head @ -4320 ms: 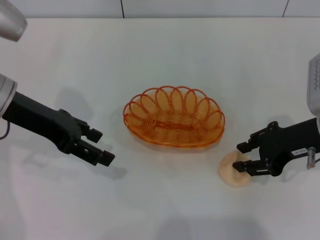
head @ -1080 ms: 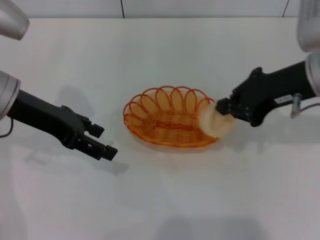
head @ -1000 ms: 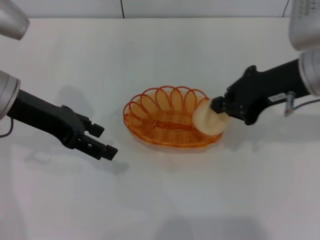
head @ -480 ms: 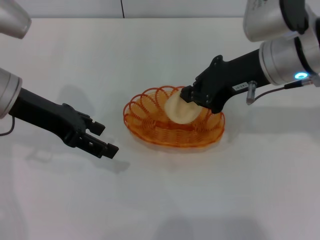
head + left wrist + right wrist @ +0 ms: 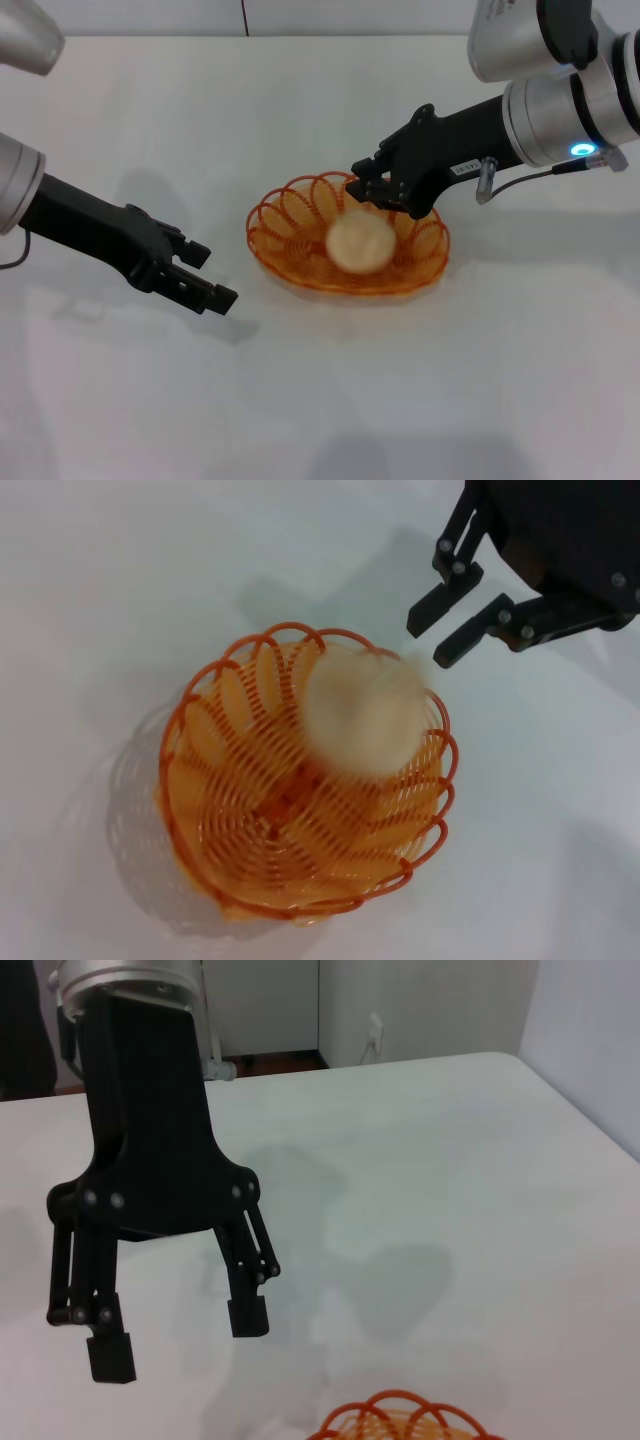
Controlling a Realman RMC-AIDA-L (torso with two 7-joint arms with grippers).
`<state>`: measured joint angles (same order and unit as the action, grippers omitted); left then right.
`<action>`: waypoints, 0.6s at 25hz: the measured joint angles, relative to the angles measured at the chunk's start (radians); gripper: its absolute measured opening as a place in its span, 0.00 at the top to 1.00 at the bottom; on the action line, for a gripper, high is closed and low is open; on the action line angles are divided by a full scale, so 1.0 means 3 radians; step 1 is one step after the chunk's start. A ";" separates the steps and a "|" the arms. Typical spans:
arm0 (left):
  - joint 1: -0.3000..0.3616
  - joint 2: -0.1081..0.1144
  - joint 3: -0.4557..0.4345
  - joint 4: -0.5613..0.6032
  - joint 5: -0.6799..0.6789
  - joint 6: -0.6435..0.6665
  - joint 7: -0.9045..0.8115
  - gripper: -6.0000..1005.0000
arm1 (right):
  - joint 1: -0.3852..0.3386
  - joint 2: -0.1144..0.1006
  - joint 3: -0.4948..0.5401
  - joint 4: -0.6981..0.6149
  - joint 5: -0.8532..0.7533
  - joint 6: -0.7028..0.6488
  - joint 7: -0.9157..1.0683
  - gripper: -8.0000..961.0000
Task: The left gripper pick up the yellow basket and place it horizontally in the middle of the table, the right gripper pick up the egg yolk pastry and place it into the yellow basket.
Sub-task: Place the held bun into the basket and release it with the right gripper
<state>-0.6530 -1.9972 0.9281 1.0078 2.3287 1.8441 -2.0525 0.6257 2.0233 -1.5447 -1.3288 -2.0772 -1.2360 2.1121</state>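
Your right gripper [image 5: 366,187], the black two-fingered claw with the small white label, hung over the far rim of the oval orange-amber looped-wire basket [image 5: 300,262], fingers just starting to open and holding nothing. In the left wrist view that same claw [image 5: 442,630] sat just beyond the basket [image 5: 215,870], both fingertips slightly apart.

The small round pale peach-beige egg yolk pastry [image 5: 360,243] was inside the basket, right of its centre and just below the right gripper, clear of the fingers. In the left wrist view it [image 5: 362,713] was blurred.

The basket lay lengthwise on the plain white table [image 5: 420,400].

Your left gripper [image 5: 211,277], the black claw on the arm with the silver-white segment, sat left of the basket, well apart from it, fingers spread and empty. The right wrist view showed it [image 5: 180,1336] open above the table, basket rim [image 5: 405,1420] just beside it.
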 joint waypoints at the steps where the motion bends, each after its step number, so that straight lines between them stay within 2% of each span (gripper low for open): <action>1: 0.0000 0.0000 0.0000 0.0000 0.0000 -0.0006 0.0000 0.11 | 0.0001 -0.0001 0.0000 0.0003 0.0002 0.0008 -0.0001 0.94; 2: 0.0000 0.0000 0.0000 0.0000 0.0000 -0.0011 0.0000 0.11 | 0.0000 -0.0002 0.0000 0.0005 0.0003 0.0015 -0.0003 0.94; 8: 0.0001 0.0006 -0.0009 0.0000 0.0000 -0.0031 0.0003 0.11 | -0.0036 -0.0010 0.0026 -0.0018 0.0013 0.0020 -0.0013 0.72; 11: 0.0019 0.0005 -0.0012 -0.0002 0.0000 -0.0039 0.0025 0.11 | -0.0117 -0.0020 0.0098 -0.0032 0.0080 0.0007 -0.0065 0.47; 13: 0.0030 0.0004 -0.0014 -0.0004 0.0000 -0.0044 0.0052 0.11 | -0.0207 -0.0024 0.0184 -0.0042 0.0160 -0.0026 -0.0145 0.45; 14: 0.0037 0.0002 -0.0017 -0.0005 0.0000 -0.0046 0.0067 0.11 | -0.0360 -0.0026 0.0315 -0.0062 0.0317 -0.0075 -0.0287 0.43; 15: 0.0051 0.0002 -0.0018 -0.0005 -0.0002 -0.0049 0.0079 0.11 | -0.0360 -0.0026 0.0315 -0.0062 0.0317 -0.0075 -0.0287 0.42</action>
<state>-0.6378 -1.9965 0.9228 1.0063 2.3280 1.8295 -2.0287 0.5176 2.0155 -1.4501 -1.3476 -1.9820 -1.2587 2.0260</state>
